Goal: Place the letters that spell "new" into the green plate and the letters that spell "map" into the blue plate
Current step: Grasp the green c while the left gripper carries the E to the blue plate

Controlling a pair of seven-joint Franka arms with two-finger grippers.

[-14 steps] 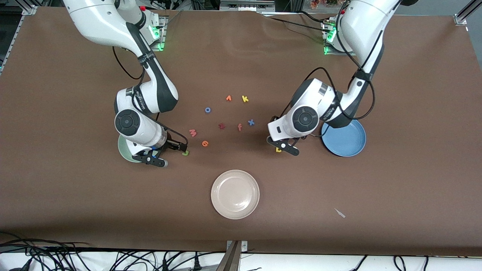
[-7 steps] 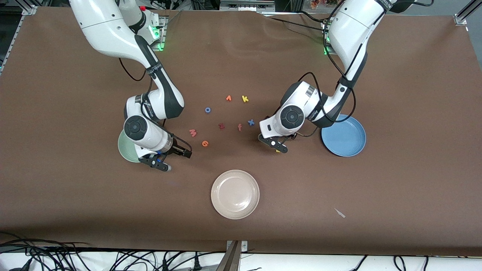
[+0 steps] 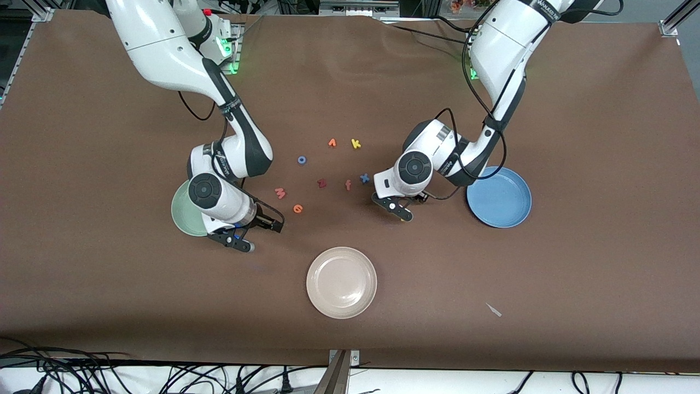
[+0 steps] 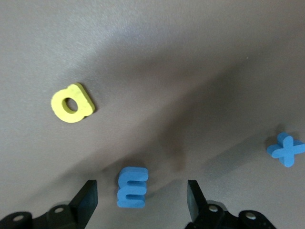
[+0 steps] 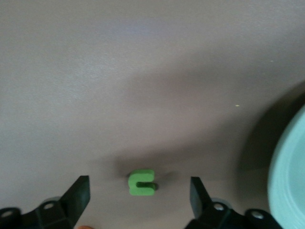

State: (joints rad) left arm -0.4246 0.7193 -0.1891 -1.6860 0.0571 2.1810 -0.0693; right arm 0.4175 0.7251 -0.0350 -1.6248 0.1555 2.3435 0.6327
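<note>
My left gripper point(image 4: 141, 188) is open and low over the table, with the blue m point(image 4: 132, 187) lying flat between its fingers, clear of both. The yellow a point(image 4: 71, 102) lies close by. My right gripper point(image 5: 139, 183) is open astride the green n point(image 5: 141, 182), with a gap on each side. It hangs point(image 3: 256, 232) beside the green plate point(image 3: 183, 213), which the right arm partly covers. The pink w point(image 3: 280, 192) and orange e point(image 3: 297, 208) lie next to the right hand. The blue plate point(image 3: 500, 197) sits by the left arm. The left hand point(image 3: 402, 210) hides the m in the front view.
A cream plate point(image 3: 342, 282) sits nearer the camera, mid-table. Between the arms lie loose letters: blue o point(image 3: 301, 160), orange wedge point(image 3: 332, 143), yellow k point(image 3: 356, 143), red z point(image 3: 322, 183), salmon f point(image 3: 348, 185) and blue x point(image 3: 364, 178).
The right hand has slid toward the table's middle and now covers the green n. The left hand has shifted toward the loose letters, covering the yellow a in the front view.
</note>
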